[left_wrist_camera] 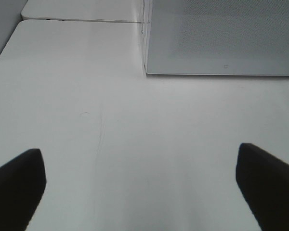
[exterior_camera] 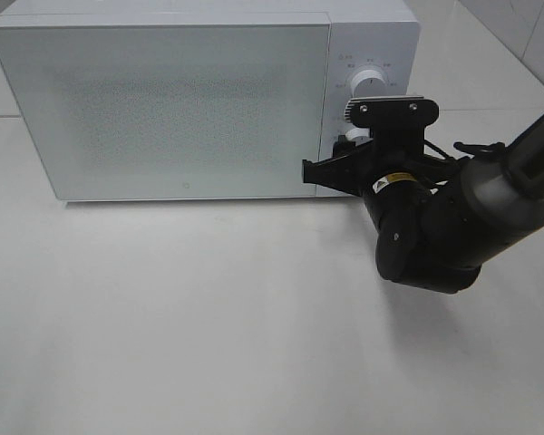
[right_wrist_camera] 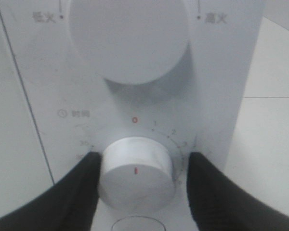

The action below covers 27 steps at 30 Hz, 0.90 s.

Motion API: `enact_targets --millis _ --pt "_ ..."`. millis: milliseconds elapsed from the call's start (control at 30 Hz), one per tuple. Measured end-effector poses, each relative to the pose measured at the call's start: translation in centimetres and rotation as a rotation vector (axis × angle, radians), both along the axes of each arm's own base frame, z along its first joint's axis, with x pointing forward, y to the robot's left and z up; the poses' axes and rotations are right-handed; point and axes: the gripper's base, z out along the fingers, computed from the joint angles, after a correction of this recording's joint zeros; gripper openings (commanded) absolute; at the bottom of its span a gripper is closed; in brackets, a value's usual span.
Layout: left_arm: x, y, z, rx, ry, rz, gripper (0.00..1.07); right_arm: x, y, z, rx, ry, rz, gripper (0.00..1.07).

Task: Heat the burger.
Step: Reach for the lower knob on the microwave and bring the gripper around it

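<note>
A broad white table carried a white microwave at its far side, the door closed flat against the cabinet. The burger could not be seen in any view; the door's speckled grey panel hid whatever lay behind it.

From the right, the robot's black right arm reached in low across the table to the microwave's control panel. Its right gripper stood partly open around the lower of two white dials, the timer knob. One dark finger lay against the knob's side, while the other finger stood just clear of it with a sliver of panel showing between. Nothing was clamped.

The left gripper hung over bare tabletop near the microwave's front left corner, its two black fingers spread as wide as they went and holding nothing.

Above the timer knob sat the larger power dial, out of the gripper's reach. A red tick on the knob's face lined up with the red zero printed on the panel above it.
</note>
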Motion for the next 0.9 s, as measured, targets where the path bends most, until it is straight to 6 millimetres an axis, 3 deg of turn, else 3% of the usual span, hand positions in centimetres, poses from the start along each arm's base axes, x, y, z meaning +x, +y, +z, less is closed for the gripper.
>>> enact_targets --millis 67,100,133,200,700,900 --pt "0.0 0.0 0.0 0.0 0.0 0.0 1.0 -0.02 0.18 -0.02 -0.004 0.002 0.019 0.18" --pt "0.0 0.0 0.0 0.0 0.0 0.0 1.0 -0.02 0.18 -0.02 -0.004 0.002 0.019 0.18" --pt "0.0 0.0 0.0 0.0 0.0 0.0 1.0 -0.02 0.18 -0.02 -0.004 0.002 0.019 0.06" --pt "0.0 0.0 0.0 0.0 0.0 0.0 1.0 -0.02 0.22 -0.01 -0.005 0.001 0.024 0.0" --pt "0.0 0.0 0.0 0.0 0.0 0.0 1.0 -0.03 0.25 -0.02 0.04 -0.004 0.022 0.0" --pt "0.0 0.0 0.0 0.0 0.0 0.0 1.0 -0.02 0.26 -0.16 0.228 -0.016 -0.002 0.0"
